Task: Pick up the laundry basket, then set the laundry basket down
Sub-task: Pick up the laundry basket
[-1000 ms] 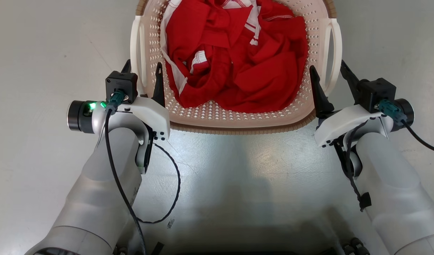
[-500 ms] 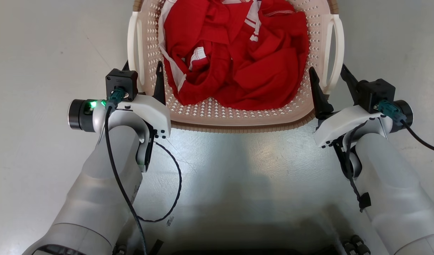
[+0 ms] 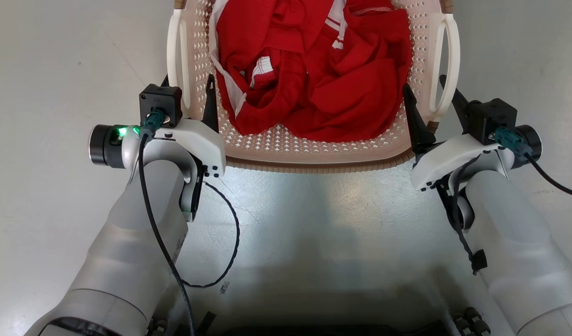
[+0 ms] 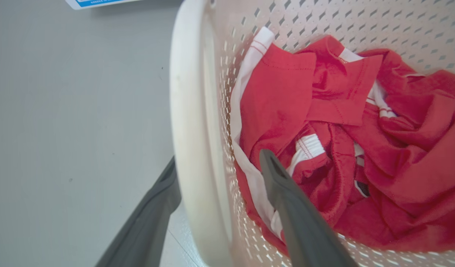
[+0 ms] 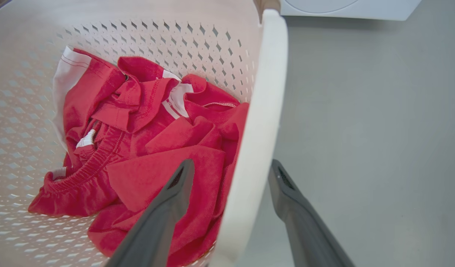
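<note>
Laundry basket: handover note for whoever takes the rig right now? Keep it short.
Left tool: open, one finger inside the laundry basket, one outside, astride its left handle.
Right tool: open, likewise astride the right handle.
Basket: straight ahead between both arms, apparently on the grey floor, red clothes inside.
Done: both tools lined up on the handles.
To do: close both, lift, then set it down.
</note>
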Tool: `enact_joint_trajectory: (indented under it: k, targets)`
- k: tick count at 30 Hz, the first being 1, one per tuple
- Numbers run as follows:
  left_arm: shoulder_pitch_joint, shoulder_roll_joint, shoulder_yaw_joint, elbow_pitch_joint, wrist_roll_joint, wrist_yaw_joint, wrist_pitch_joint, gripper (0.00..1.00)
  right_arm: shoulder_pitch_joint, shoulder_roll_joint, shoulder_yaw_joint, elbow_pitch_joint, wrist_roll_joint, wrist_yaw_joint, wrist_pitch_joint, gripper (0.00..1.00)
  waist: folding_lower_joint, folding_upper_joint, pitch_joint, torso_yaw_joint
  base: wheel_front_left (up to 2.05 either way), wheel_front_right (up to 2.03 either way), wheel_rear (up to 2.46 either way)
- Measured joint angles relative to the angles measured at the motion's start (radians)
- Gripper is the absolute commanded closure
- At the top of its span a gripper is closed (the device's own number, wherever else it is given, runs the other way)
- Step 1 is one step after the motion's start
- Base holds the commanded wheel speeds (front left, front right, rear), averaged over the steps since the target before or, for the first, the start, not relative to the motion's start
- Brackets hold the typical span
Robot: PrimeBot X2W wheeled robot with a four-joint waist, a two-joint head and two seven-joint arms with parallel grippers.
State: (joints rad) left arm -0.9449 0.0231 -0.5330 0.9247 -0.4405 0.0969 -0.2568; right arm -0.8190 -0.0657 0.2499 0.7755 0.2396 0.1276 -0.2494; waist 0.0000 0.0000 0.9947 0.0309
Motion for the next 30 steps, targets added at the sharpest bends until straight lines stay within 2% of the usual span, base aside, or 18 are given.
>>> enact_joint_trajectory:
  k: [30]
  targets:
    - [-0.015, 0.000, -0.036, 0.016, -0.030, 0.000, 0.000, 0.00, -0.001, 0.000, 0.018, 0.006, 0.007, 0.000, 0.000, 0.00, 0.0000, 0.0000, -0.004, 0.004, 0.00, 0.00, 0.00]
